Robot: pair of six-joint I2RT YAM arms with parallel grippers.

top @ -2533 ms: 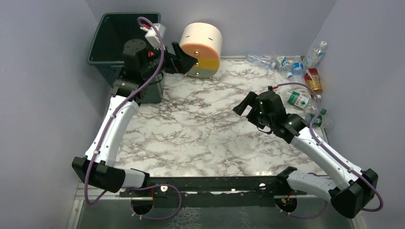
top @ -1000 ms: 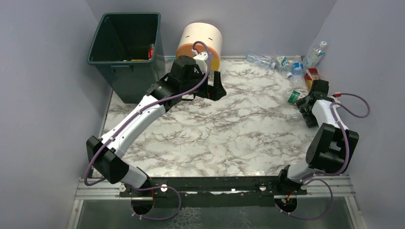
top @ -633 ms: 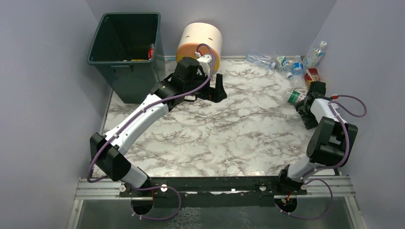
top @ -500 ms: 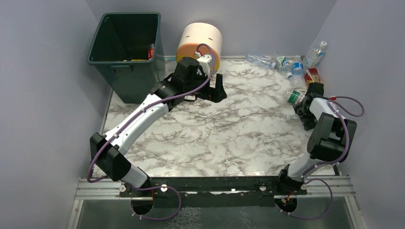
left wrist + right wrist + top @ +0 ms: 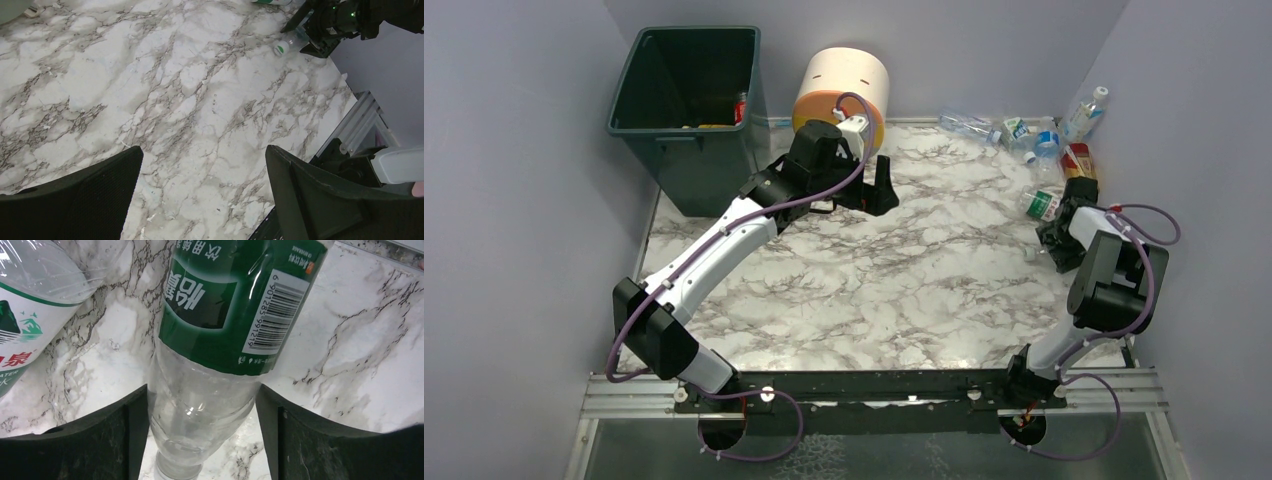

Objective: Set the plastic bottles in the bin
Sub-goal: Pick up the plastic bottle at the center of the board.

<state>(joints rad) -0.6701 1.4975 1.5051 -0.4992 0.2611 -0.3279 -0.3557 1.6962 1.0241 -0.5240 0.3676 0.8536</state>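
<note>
The dark green bin [image 5: 714, 180] stands at the back left with a few bottles in its bottom. Several plastic bottles [image 5: 1014, 130] lie in the back right corner. My right gripper [image 5: 1049, 235] is down at the table's right edge. In the right wrist view it [image 5: 202, 390] is shut on a clear bottle with a green label [image 5: 235, 300], its fingers [image 5: 125, 435] against both sides of the clear shoulder. The bottle lies on the table, and its white cap [image 5: 1030, 243] pokes out. My left gripper [image 5: 881, 188] is open and empty [image 5: 204, 149] above the back middle.
A round cream, yellow and grey drawer unit [image 5: 844, 100] stands next to the bin. A second bottle with a white and green label [image 5: 30, 315] lies right beside the held one [image 5: 1042, 205]. The side wall is close on the right.
The left arm swung from over the bin to above the table and now holds still. The right arm went from the table's middle to the right edge and settled around the green-label bottle.
</note>
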